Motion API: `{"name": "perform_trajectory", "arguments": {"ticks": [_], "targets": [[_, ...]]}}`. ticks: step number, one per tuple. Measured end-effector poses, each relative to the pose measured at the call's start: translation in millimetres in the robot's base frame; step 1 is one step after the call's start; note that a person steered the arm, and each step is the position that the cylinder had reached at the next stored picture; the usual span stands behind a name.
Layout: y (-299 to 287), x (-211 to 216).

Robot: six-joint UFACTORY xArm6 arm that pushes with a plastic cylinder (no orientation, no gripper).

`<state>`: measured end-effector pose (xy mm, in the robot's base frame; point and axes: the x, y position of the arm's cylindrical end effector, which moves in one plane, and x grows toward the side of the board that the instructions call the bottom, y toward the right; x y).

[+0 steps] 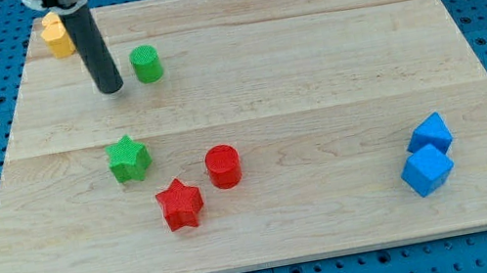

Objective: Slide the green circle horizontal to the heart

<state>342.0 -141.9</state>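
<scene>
Green circle (146, 63) sits near the board's top left, just to the view's right of my tip (111, 88), close beside but apparently not touching; the bare rod holds nothing.

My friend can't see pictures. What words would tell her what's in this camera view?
A dark rod's tip rests on a pale wooden board, just left of a small green cylinder block, with a yellow block at top left. Lower down sit a green star, a red star and a red cylinder; two blue blocks touch at the right.
</scene>
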Motion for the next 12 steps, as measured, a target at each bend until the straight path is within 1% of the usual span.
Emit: {"name": "perform_trajectory", "arguments": {"ticks": [1,2,3,4,5,6,7,8,9,10,11,12], "targets": [[114,-11],[146,-2],[72,24],[17,-11],[97,-46],[145,-65],[82,-76],[166,-93],[227,-98],[197,-88],[187,-96],[273,-99]]}}
